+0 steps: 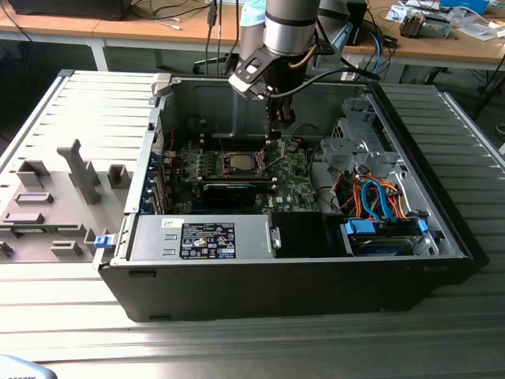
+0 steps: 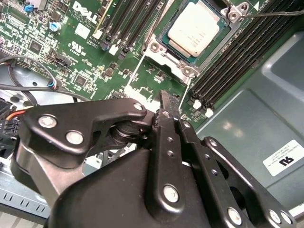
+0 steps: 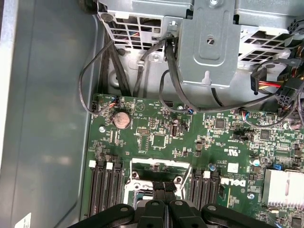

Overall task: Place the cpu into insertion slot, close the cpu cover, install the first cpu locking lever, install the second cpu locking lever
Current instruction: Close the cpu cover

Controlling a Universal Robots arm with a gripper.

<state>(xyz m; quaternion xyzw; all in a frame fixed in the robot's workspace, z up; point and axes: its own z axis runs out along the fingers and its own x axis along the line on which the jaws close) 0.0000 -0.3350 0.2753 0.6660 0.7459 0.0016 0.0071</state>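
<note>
Inside the computer case (image 1: 276, 288): the arm reaches down over the green board (image 3: 142, 116), with the gripper (image 1: 278, 130) low above it, just beside the insertion slot (image 1: 239, 164).
Claw: in both wrist views the fingers of the gripper (image 2: 166, 102) (image 3: 165, 190) lie pressed together, and nothing shows between them.
Tip position: the tip hangs close over the board at the socket's edge, next to the corner tab of the cpu cover (image 2: 176, 68). I cannot tell whether it touches the board.
Cpu: the cpu (image 2: 194, 27) sits in the socket, silver top up, level and square to the frame.
Cover: it appears swung open on its hinge, and the chip lies uncovered.
Levers: one thin wire lever (image 2: 153, 31) runs along the socket's side beside the memory slots (image 2: 126, 23). A second wire (image 2: 270, 12) leads away from the screwed corner. I cannot tell whether either is hooked under its catch.
Step in hand: judging by the seated chip and the open cover, the first step looks done and the work stands at closing the cover.
What the move calls for: a fine, steady push on the open cover's free edge, swinging it over and down onto the chip. It must not scrape the board or slip onto the memory slots.
</note>
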